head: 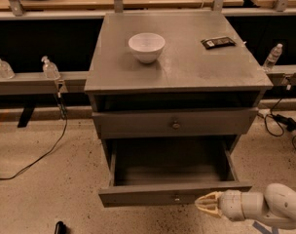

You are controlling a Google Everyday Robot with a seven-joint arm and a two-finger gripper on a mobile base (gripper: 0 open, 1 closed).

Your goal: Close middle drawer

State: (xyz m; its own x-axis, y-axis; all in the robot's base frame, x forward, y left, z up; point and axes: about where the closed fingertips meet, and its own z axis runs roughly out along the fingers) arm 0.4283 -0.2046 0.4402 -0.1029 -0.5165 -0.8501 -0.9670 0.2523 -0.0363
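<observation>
The middle drawer (172, 197) is pulled far out of the grey cabinet (177, 67). It has a long deep tray and a low front panel with a small round knob (176, 197). My gripper (201, 204) is at the right part of that front panel, just below its lower edge and to the right of the knob. Its tan fingers (211, 197) point left toward the panel, closed, with nothing between them. Above it, the drawer with the taller front (175, 123) is pushed in.
A white bowl (147, 46) and a black flat object (218, 42) lie on the cabinet top. Plastic bottles (50, 68) stand on a ledge to the left and one (272, 56) to the right. Cables (41, 155) run over the speckled floor on both sides.
</observation>
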